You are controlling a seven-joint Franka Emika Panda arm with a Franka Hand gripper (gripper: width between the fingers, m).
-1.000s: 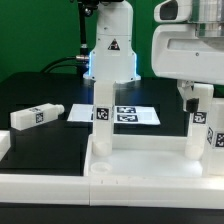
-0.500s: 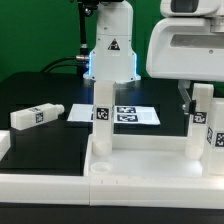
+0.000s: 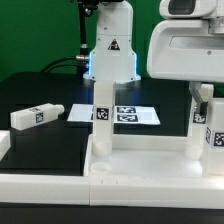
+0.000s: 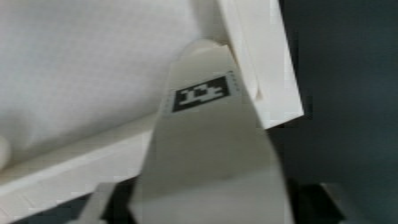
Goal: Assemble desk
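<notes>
The desk panel [image 3: 150, 160] lies flat on the dark tabletop [image 3: 50, 145] in the foreground of the exterior view, rim upward. You see three tagged legs standing upright on it: one leg [image 3: 102, 118] near the panel's far corner toward the exterior view's left, a second leg [image 3: 204, 125] at the exterior view's right, directly beneath the arm's white wrist housing [image 3: 190, 45], and a third at the view's right edge. A fourth leg [image 3: 33, 116] lies on its side on the tabletop, well apart from the panel, toward the exterior view's left.

In the wrist view, you look down the length of the right-hand leg [image 4: 205, 150], its black-and-white tag facing the camera, with the panel's raised rim [image 4: 258, 60] running just behind it. The fingers [image 4: 205, 200] sit dark and blurred on either side of this leg's near end, narrowed about it; whether they actually press on it, you cannot tell.

Behind the panel, the marker board [image 3: 120, 115] lies flat on the tabletop, and the white robot pedestal [image 3: 110, 50] with its triangle sticker stands beyond it against a green backdrop [image 3: 30, 30].
</notes>
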